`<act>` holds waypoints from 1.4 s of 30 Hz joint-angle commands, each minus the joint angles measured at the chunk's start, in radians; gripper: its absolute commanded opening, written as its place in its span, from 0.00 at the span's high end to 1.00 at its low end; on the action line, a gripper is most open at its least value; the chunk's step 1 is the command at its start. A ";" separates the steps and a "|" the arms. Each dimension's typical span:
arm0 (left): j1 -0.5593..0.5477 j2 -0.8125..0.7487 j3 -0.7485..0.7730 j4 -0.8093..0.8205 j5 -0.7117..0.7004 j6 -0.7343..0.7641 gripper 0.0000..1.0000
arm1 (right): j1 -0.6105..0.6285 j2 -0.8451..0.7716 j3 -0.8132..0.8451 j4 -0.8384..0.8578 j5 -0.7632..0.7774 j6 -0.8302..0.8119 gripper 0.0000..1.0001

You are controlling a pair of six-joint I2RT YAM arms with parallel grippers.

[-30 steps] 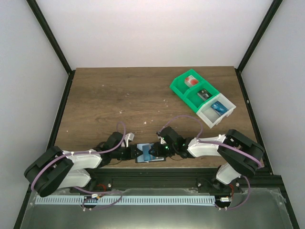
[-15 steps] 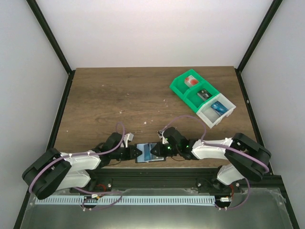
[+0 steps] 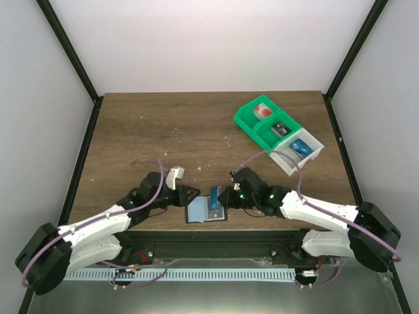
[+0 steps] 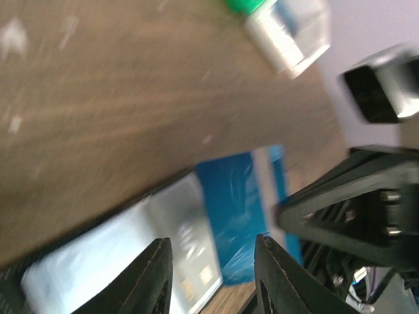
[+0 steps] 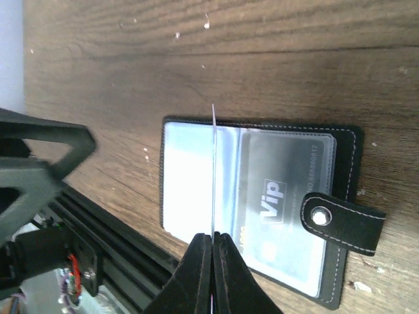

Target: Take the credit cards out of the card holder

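Top external view: the right gripper (image 3: pixel 223 197) is pinching a blue card (image 3: pixel 215 203), jaws shut on its edge, over the open wallet (image 3: pixel 198 213), which is lying at the near edge of the table (image 3: pixel 163 131). The left gripper (image 3: pixel 194 193) is hovering by the wallet's left side, jaws partly apart, holding nothing. A Vip card (image 5: pixel 278 196) is sitting in a pocket.

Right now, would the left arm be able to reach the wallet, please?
Probably yes. The left end effector hangs open just off the wallet's left edge, with nothing between them. The right end effector pinches the blue card above the wallet, but the left side looks uncovered.
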 commanded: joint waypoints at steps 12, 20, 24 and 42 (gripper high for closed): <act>-0.074 -0.288 0.125 0.057 0.125 0.715 0.55 | -0.066 -0.110 0.236 -0.277 -0.055 0.554 1.00; -0.079 -0.314 0.125 -0.016 0.175 0.888 0.50 | -0.081 -0.250 0.174 -0.164 -0.081 0.913 1.00; -0.082 -0.293 0.123 0.010 0.192 0.932 0.49 | -0.081 -0.247 0.223 -0.217 -0.090 0.936 0.99; -0.098 -0.184 0.106 0.118 0.203 1.057 0.80 | -0.081 -0.228 0.159 -0.111 -0.214 0.986 0.99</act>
